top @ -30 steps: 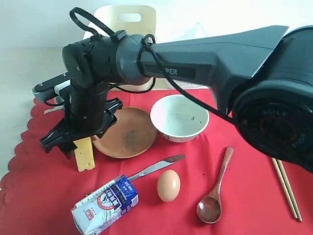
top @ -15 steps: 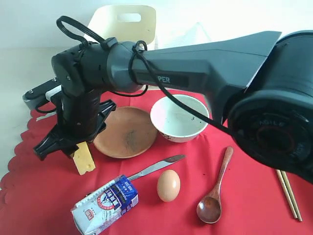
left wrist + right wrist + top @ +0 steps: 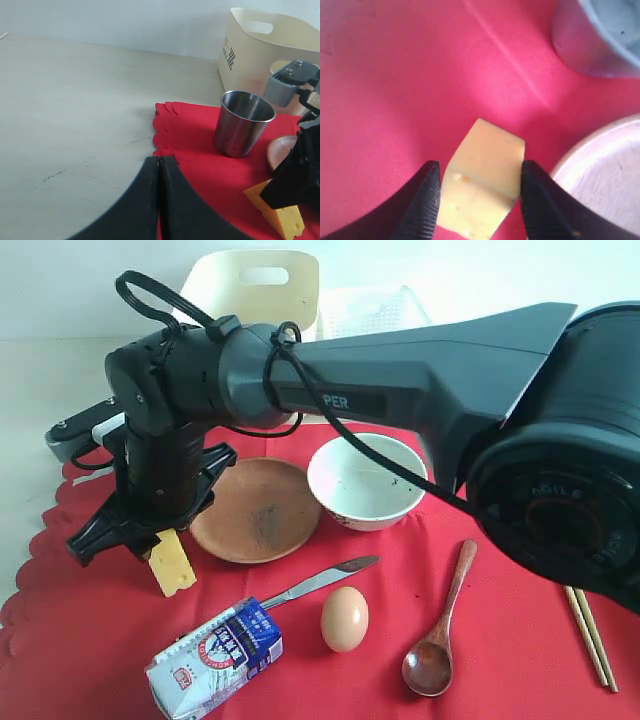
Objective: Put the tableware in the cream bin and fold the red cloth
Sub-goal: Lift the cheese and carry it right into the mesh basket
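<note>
The right gripper [image 3: 481,210], over the left side of the red cloth [image 3: 500,640], has its fingers clamped on the cheese wedge [image 3: 487,160], long axis near upright, just left of the brown wooden plate [image 3: 255,510]. The steel cup [image 3: 243,122] stands just beyond it, the cream bin [image 3: 255,280] farther back. The left gripper [image 3: 160,200], fingers together, faces the cup from the cloth's left edge

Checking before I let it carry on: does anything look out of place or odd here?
Yes. The right pincer is clamped on the cheese wedge, which is food, not tableware, beside the wooden plate. Also, the milk carton lies tipped on its side on the red cloth.
</note>
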{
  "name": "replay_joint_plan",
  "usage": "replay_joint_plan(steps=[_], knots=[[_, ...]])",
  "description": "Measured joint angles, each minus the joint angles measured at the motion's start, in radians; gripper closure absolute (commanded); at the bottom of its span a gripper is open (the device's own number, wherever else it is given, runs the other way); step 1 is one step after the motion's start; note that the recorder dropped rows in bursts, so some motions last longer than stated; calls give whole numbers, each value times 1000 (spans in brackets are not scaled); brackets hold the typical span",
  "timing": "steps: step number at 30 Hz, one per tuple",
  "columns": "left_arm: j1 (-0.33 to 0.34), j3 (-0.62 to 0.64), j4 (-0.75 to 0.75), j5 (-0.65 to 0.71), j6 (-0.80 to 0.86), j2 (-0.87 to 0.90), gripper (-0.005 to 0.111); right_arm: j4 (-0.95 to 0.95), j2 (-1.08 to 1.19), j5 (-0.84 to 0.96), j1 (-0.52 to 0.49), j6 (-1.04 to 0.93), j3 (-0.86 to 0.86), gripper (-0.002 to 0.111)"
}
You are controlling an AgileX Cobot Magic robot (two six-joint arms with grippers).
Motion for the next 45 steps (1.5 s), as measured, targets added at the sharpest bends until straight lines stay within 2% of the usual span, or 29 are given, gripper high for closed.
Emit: replay_joint_plan(steps=[8, 30, 33, 45], knots=[[0, 0, 0, 0, 0, 0, 107, 2, -30, 15, 0, -2, 0, 108], [0, 0, 0, 0, 0, 0, 107, -27, -333, 64, -14, -70, 0, 108], [0, 0, 0, 0, 0, 0, 107, -27, -375, 78, -43, -74, 0, 108], [0, 0, 0, 0, 0, 0, 107, -38, -473, 112, -275, -93, 0, 108]])
